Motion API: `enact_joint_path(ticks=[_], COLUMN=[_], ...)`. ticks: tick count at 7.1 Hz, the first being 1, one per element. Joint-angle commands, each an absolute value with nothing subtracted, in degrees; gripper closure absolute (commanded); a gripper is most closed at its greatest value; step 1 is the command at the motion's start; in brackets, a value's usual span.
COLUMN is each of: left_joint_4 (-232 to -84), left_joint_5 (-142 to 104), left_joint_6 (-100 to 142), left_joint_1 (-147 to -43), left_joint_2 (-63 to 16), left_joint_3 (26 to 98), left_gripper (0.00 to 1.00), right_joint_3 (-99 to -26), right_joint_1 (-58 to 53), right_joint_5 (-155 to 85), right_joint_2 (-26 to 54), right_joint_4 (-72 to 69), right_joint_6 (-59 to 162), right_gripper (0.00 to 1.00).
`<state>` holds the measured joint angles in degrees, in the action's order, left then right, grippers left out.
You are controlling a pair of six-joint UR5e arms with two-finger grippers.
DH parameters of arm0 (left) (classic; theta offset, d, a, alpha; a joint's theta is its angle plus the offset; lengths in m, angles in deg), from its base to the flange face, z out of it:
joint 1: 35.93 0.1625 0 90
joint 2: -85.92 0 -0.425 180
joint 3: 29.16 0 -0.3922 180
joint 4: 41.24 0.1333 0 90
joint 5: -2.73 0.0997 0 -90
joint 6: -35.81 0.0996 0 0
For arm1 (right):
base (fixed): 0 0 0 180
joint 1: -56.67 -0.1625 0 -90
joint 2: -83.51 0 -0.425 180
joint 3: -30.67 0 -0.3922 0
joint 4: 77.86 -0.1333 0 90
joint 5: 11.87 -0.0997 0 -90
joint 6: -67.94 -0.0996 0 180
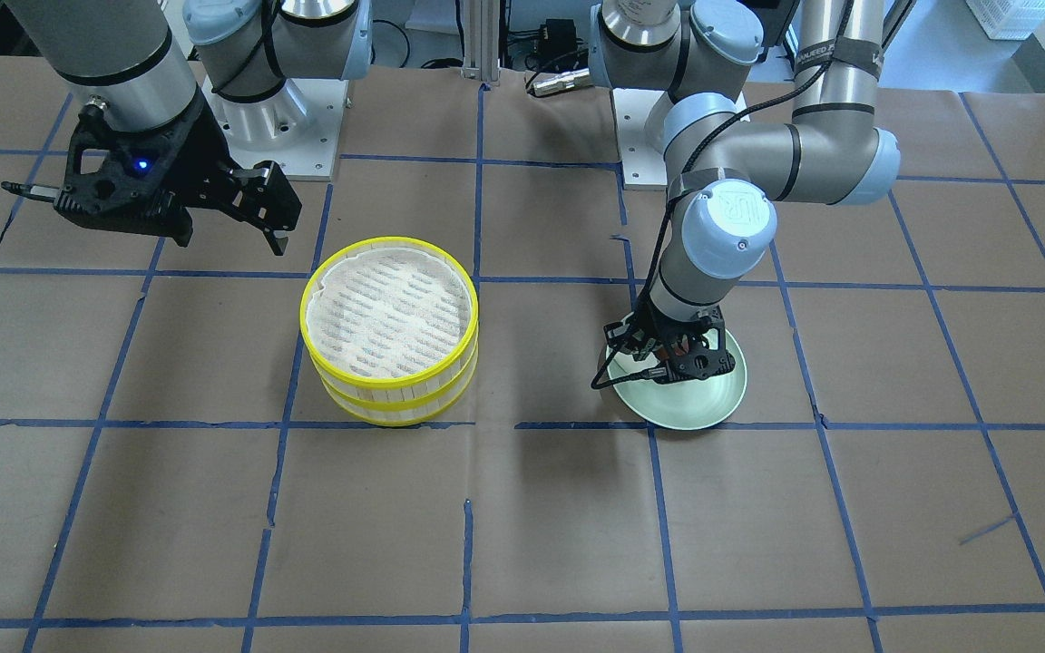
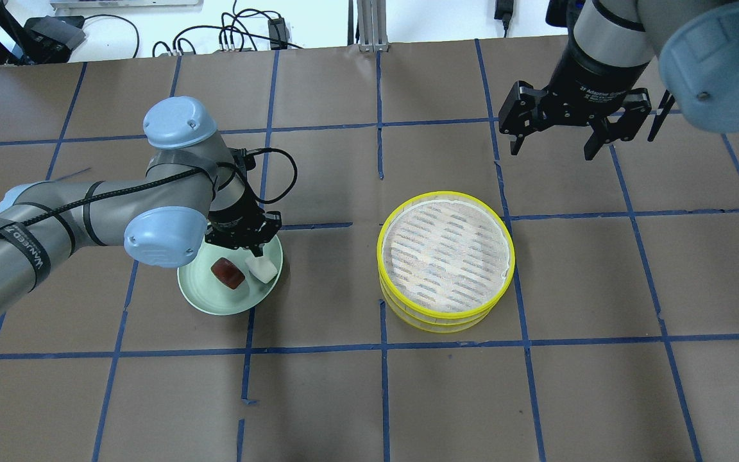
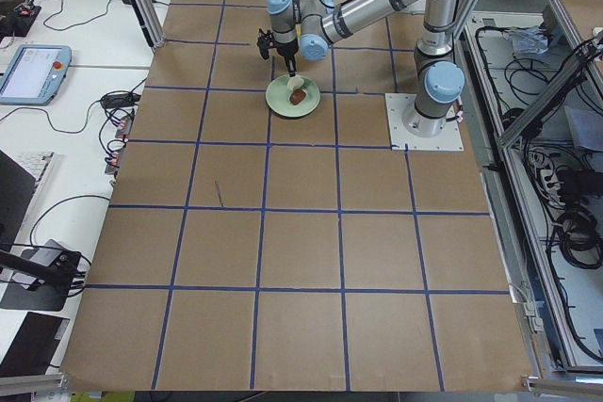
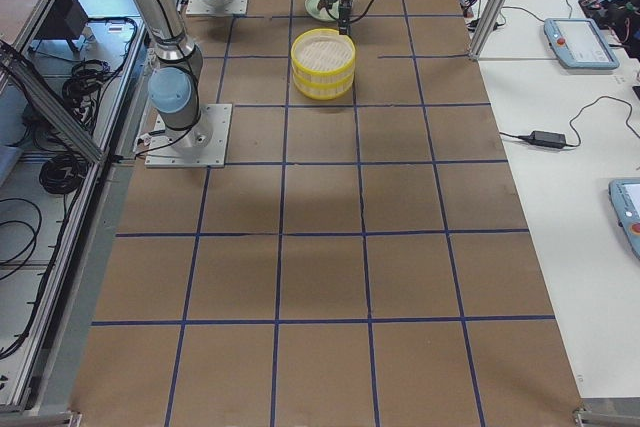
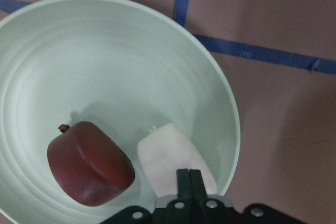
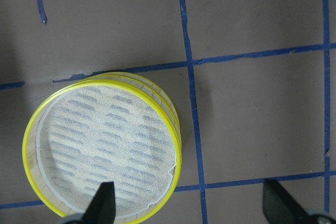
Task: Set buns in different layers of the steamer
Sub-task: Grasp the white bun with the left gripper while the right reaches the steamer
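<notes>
Steamer tiers stand stacked, well apart from the pale green plate. On that plate the reddish-brown bun and the white bun lie just beside each other. The left gripper hangs low over the plate, fingers pressed together, tips at the white bun's end. The right gripper hovers beyond the steamer, fingers spread wide.

Open-topped stack of yellow-rimmed round steamer tiers is reachable from above; right gripper hovers beyond it, left gripper crowds the pale green round plate beside it.
</notes>
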<state>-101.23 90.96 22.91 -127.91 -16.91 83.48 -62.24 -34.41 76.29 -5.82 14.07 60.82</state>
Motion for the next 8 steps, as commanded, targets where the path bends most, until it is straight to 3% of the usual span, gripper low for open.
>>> enact_joint_path(ticks=[1,2,3,4,6,8], left_joint_4=[-102.4,-102.3,-102.2,-102.3,-102.2,-102.2], left_joint_5=[91.1,91.0,90.9,90.8,91.1,91.1], left_joint_6=[23.2,23.9,24.1,23.9,23.5,23.1], left_joint_1=[-128.0,-127.8,-127.8,-127.8,-127.8,-127.8], left_joint_2=[-15.6,-16.7,-17.4,-17.6,-19.8,-20.4], left_joint_3=[82.3,82.4,83.0,83.2,83.2,83.3], left_gripper=[0.99,0.67,0.14,0.08,0.06,0.06], right_joint_3=[-73.2,-78.5,-83.4,-86.3,-87.4,-88.7], right_joint_1=[-34.6,-34.5,-34.6,-34.6,-35.5,-35.5], right_joint_5=[76.2,76.2,76.3,76.1,76.1,76.2], right_joint_2=[-6.3,-5.9,-5.8,-6.0,-5.6,-5.3], right_joint_4=[23.6,31.0,36.3,39.8,40.9,40.9], right_joint_6=[62.6,63.9,64.1,64.0,63.9,64.2], right_gripper=[0.03,0.03,0.03,0.05,0.08,0.38])
